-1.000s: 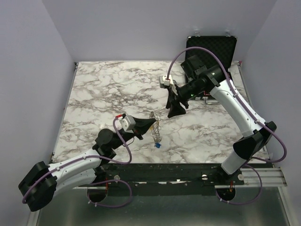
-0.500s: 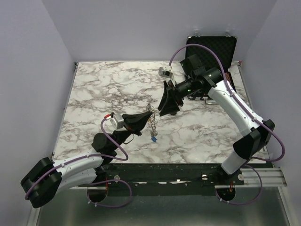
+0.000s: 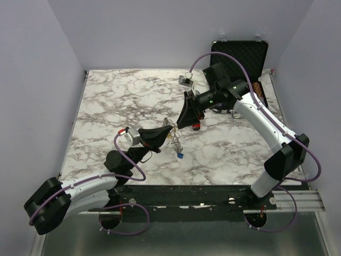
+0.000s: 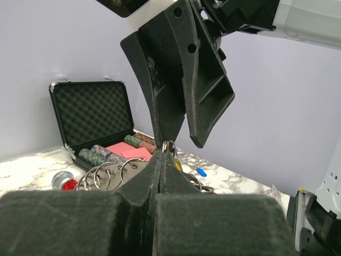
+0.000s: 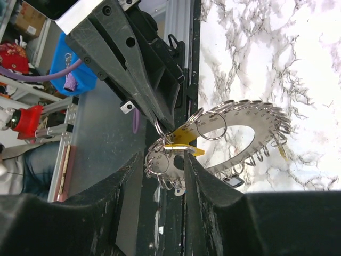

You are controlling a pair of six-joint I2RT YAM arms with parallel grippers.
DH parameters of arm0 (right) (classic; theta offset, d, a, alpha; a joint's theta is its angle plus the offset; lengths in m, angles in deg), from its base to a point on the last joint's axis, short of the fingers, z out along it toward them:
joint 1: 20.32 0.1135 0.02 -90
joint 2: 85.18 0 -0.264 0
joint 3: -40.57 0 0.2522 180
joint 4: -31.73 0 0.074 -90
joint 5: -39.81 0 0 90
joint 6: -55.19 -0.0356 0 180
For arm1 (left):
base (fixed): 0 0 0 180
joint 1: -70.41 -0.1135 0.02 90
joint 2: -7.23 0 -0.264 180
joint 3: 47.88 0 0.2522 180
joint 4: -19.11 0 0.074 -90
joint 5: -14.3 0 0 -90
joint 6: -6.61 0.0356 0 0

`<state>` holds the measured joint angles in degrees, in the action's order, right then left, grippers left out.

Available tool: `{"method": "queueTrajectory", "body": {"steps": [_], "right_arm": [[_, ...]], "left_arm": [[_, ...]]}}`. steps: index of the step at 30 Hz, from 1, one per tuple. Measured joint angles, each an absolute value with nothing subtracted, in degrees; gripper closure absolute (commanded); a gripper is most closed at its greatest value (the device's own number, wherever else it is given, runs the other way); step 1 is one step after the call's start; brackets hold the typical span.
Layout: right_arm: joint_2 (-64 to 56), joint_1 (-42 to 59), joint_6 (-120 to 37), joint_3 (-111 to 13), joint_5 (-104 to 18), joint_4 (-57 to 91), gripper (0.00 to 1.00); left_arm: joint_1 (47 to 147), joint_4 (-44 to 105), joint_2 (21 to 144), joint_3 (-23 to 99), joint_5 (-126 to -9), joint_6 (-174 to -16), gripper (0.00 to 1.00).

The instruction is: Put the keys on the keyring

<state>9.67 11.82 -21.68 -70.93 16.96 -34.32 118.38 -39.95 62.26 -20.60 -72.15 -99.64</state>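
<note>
My left gripper (image 3: 169, 129) is shut on a small wire loop at the rim of the keyring (image 3: 176, 141) and holds it up off the marble table. In the left wrist view its closed fingertips (image 4: 162, 156) pinch the loop, with more loops (image 4: 106, 173) to the left. A yellow-headed key (image 5: 181, 143) sits at the pinched loop, touching one finger (image 5: 205, 181) of my open right gripper (image 5: 165, 165). The right gripper (image 3: 184, 124) hovers just beyond the left one's tip. A blue-headed key (image 3: 181, 156) hangs at the ring's low end.
An open black case (image 3: 240, 56) with striped poker chips (image 4: 98, 154) stands at the back right. A red cylinder with a silver cap (image 3: 197, 127) lies on the table (image 3: 117, 101) right by the right gripper.
My right gripper has moved left and slightly up until it meets the left gripper's tip. My left gripper has lifted and swung the keyring slightly right.
</note>
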Motion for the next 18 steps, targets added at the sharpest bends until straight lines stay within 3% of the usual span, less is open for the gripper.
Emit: {"method": "queueTrajectory", "body": {"steps": [13, 16, 18], "right_arm": [[9.7, 11.8, -24.5, -70.6, 16.5, -31.5, 0.79], [9.7, 11.8, -24.8, -70.6, 16.5, -31.3, 0.97], [9.7, 11.8, -24.9, -70.6, 16.5, -31.1, 1.00]], "left_arm": [[118.4, -39.7, 62.3, -19.7, -72.7, -99.8, 1.00], [118.4, -39.3, 62.3, -19.5, -72.7, -99.8, 1.00], [118.4, -39.1, 62.3, -19.5, -72.7, -99.8, 1.00]]}}
